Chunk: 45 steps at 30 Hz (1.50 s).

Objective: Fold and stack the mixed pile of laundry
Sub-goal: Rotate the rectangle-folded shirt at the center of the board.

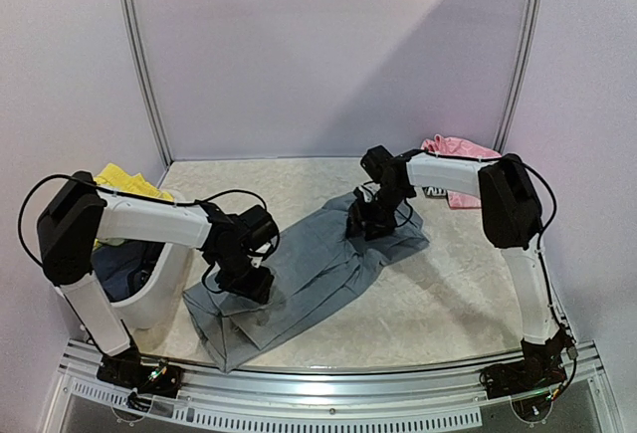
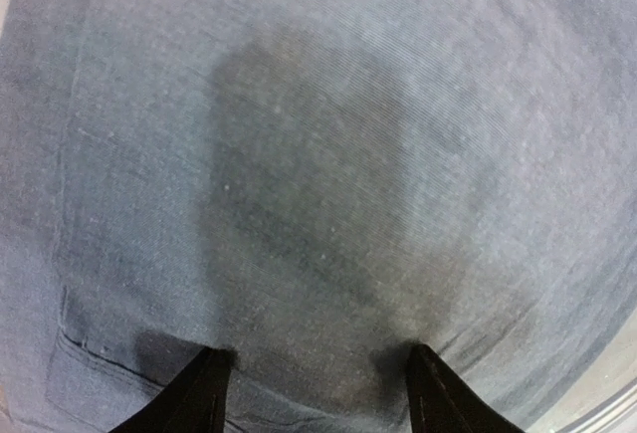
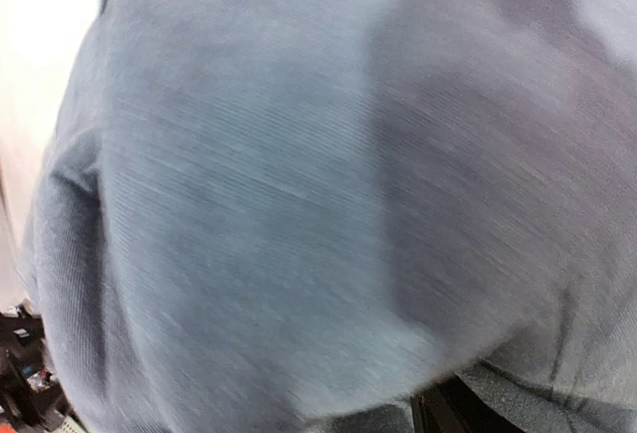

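Left tool points down; fingers spread on grey cloth.

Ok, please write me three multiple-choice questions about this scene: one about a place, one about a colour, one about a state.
1. The pink piece lies: A at the far right corner of the table; B at its near left corner; C in its middle.
2. The cloth spread on the table is: A yellow; B grey; C pink.
3. On the left gripper, the fingers stand: A apart; B pressed together; C out of view.
Key: A, it lies far right in the top view; B, grey cloth fills both wrist views; A, two tips stand apart on the cloth.
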### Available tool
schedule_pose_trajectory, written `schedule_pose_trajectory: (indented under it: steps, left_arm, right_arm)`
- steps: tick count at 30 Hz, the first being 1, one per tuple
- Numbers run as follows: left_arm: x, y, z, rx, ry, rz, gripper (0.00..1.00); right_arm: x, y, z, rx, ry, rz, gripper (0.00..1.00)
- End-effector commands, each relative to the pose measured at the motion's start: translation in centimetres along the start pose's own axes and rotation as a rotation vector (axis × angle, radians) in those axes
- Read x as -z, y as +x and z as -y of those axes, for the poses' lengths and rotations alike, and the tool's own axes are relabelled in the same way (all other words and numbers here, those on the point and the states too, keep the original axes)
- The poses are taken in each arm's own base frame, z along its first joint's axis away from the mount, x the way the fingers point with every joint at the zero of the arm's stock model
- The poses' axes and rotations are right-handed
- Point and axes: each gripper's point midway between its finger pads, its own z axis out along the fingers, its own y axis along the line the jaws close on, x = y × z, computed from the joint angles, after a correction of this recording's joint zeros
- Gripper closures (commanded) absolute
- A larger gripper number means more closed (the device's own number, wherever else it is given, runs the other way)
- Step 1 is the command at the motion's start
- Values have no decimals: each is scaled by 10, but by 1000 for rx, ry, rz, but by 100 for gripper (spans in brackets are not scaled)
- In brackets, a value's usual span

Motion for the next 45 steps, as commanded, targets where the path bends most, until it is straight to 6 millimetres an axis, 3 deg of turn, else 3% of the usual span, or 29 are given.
schedule_pose_trajectory:
  steps: [1,5,8,11,16,19,21,24,28,29,31,32,33,38,40,45]
  left_arm:
    - [-4,17,15,110,93,-101,39]
    - [-7,-3,51,142,207,-111,39]
    - [-15,-17,80,149,280,-152,40]
    - [-19,-33,105,128,325,-188,41]
    - [-21,-68,153,151,475,-216,41]
    - [-25,-81,173,146,521,-238,41]
    - [-27,-88,183,152,544,-243,41]
    - [-29,-99,194,189,585,-231,42]
    - [-24,-111,212,236,670,-190,42]
    - [-19,-114,219,235,695,-177,42]
    - [-2,-118,229,205,718,-133,42]
    - [8,-121,230,189,711,-101,41]
    - [19,-123,227,173,699,-72,41]
    - [65,-122,199,127,596,67,32]
    - [78,-118,186,121,555,111,30]
    - [97,-94,140,166,415,184,28]
  right_arm:
    - [-28,-26,23,4,-27,-63,41]
    - [-31,-75,33,-11,-118,11,41]
    - [-20,-119,51,-69,-164,145,41]
    - [8,-161,51,-110,-242,287,41]
    - [76,-210,27,-111,-336,502,38]
    - [117,-222,22,-79,-304,599,35]
    - [135,-220,29,-83,-247,618,34]
    - [153,-207,39,-97,-183,599,34]
    - [170,-174,41,-91,-139,548,34]
    - [166,-163,45,-100,-124,523,34]
    - [184,-141,42,-106,-115,513,34]
    - [182,-129,46,-119,-101,489,33]
    - [194,-116,44,-118,-97,488,33]
    - [199,-47,53,-168,-67,403,20]
    - [205,-17,53,-196,-90,385,18]
    - [197,50,56,-338,-167,320,14]
